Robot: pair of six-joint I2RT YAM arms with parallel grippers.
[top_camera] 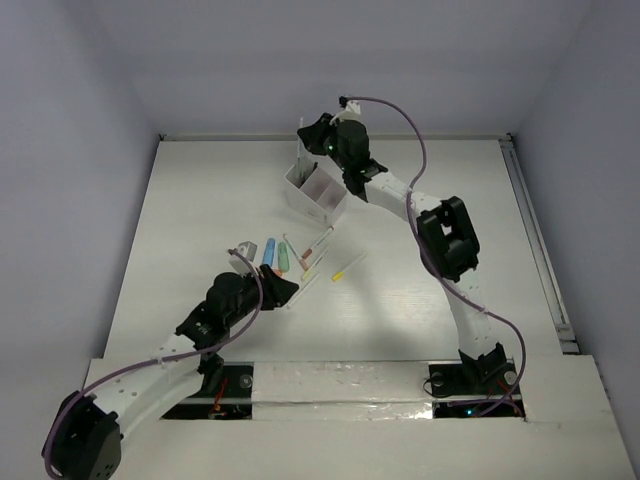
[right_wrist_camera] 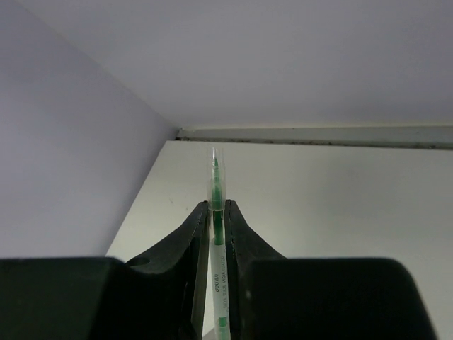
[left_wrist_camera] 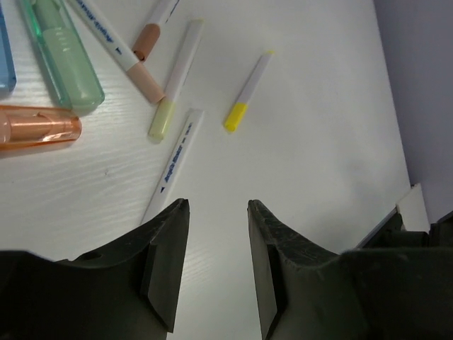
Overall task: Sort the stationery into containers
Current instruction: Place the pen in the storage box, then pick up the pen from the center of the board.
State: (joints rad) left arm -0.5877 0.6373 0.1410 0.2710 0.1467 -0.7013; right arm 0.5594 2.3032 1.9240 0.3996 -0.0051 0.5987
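Observation:
My right gripper [top_camera: 312,135] is shut on a green-tipped white pen [right_wrist_camera: 216,195], which stands upright between its fingers. In the top view it hangs just above the far left end of the white three-compartment box [top_camera: 303,200]. My left gripper [left_wrist_camera: 218,205] is open and empty, low over the table. Ahead of it lie a white pen with blue print [left_wrist_camera: 173,163], a pale yellow pen [left_wrist_camera: 177,78], a yellow-tipped pen [left_wrist_camera: 248,92] and a peach-capped pen [left_wrist_camera: 117,49]. A green chunky piece [left_wrist_camera: 64,57], an orange one [left_wrist_camera: 35,127] and a blue one [left_wrist_camera: 4,49] lie at the left.
The loose stationery [top_camera: 300,258] lies mid-table between the box and my left gripper [top_camera: 285,291]. The grey back wall [right_wrist_camera: 283,57] stands close behind the box. The table's far edge rail [right_wrist_camera: 318,134] runs along the back.

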